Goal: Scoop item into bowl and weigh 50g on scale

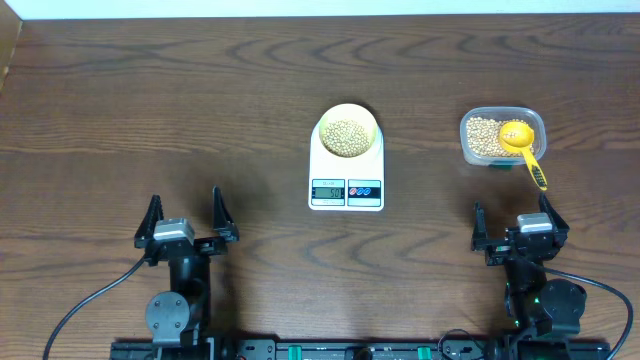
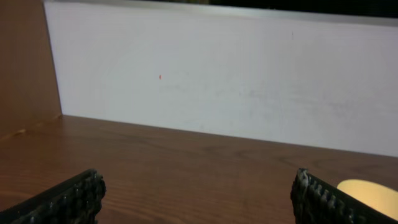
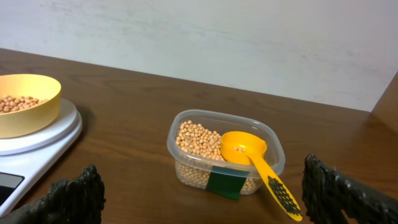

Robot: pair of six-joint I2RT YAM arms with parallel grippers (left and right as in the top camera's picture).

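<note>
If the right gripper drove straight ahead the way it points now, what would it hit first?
Probably the white wall at the back; the open right gripper points almost level and would pass above the yellow scoop and the clear tub. Depth is unclear.

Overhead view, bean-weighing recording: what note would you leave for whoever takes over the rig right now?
Left gripper and right gripper: both open, holding nothing, clear of the job's things.
Small pale-yellow bowl sits on the white digital kitchen scale, holding a heap of beige beans.
Clear plastic tub with more beans stands to the right of the scale; the bright yellow scoop rests in it, handle over the rim.
Done: beans are in the bowl, scoop is set down.
Left: check the display, too small to read here; add or remove beans if off target.
</note>
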